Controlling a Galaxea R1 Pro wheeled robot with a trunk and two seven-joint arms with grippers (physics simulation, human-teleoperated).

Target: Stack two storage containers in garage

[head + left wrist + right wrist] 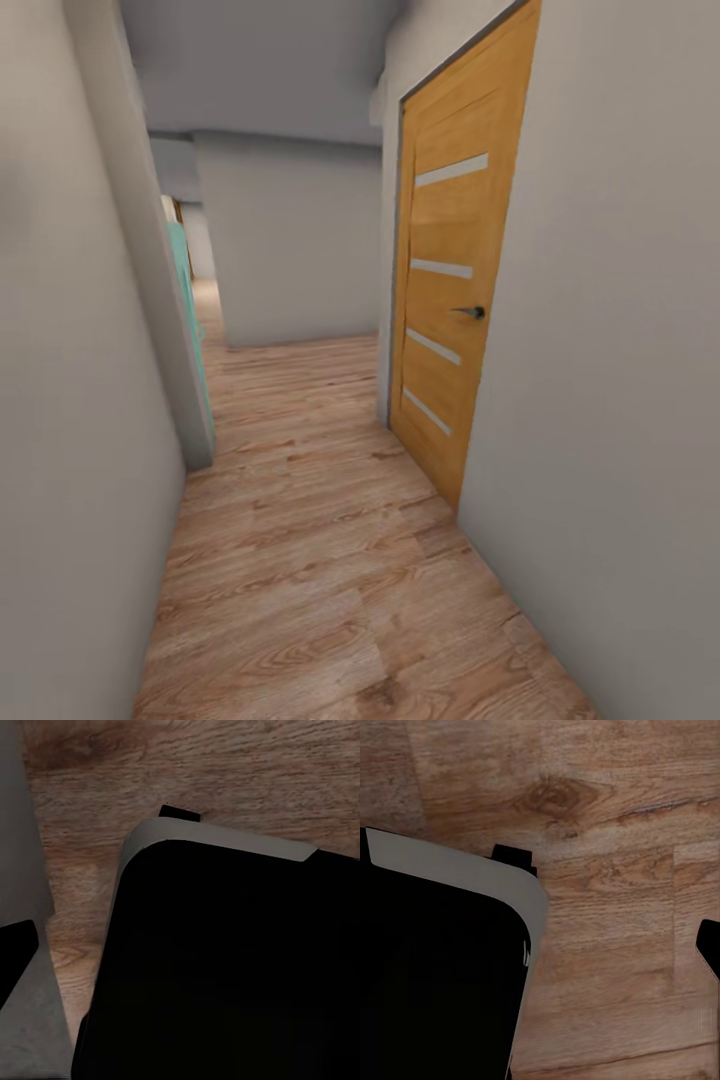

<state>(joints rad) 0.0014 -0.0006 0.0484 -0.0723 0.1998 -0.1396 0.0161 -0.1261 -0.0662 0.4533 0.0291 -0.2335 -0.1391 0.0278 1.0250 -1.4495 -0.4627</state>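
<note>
The robot faces down a corridor with a wood-plank floor [320, 560]; an orange door [450, 290] stands shut just right of it, a grey wall [290, 240] beyond. Both wrist views look down past a black base [225, 975] at planks; whether the grippers are open or closed cannot be told.

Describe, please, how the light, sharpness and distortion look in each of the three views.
Head view: soft, even light, no hard shadows; the wooden door and walls lean from wide-angle distortion, texture slightly blurred. Left wrist view: the black robot body shows no detail; the wood floor is soft. Right wrist view: floor grain somewhat clearer, no glare.
</note>
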